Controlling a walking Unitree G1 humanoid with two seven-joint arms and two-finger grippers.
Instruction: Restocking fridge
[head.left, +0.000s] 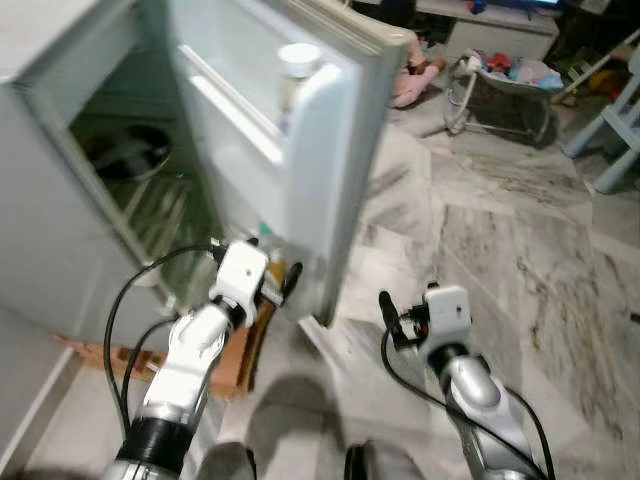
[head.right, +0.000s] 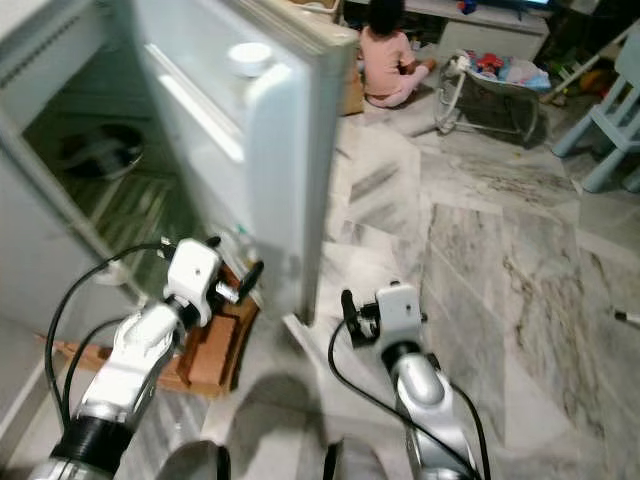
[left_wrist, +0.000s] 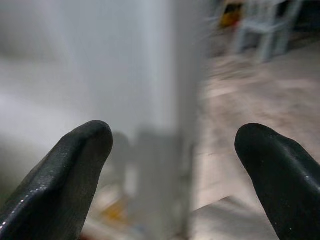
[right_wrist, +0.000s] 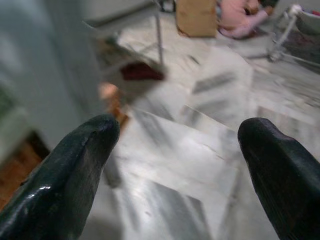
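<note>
The pale fridge (head.left: 60, 230) stands open at my left, and its door (head.left: 330, 170) is swung out towards me. A white-capped bottle (head.left: 298, 60) sits in the door's upper rack. Inside are wire shelves (head.left: 160, 205) and a dark pot (head.left: 130, 150). My left gripper (head.left: 282, 280) is open, low down by the door's bottom edge, with nothing between its fingers (left_wrist: 75, 165). My right gripper (head.left: 392, 322) is open too and hangs empty over the marble floor to the right of the door.
A brown wooden base (head.left: 235, 360) lies on the floor under the fridge front. A person in pink (head.right: 385, 60) sits on the floor at the back. Beside them are a baby bouncer (head.left: 500, 90) and a blue chair (head.left: 615, 120). Marble floor (head.left: 500, 260) spreads to the right.
</note>
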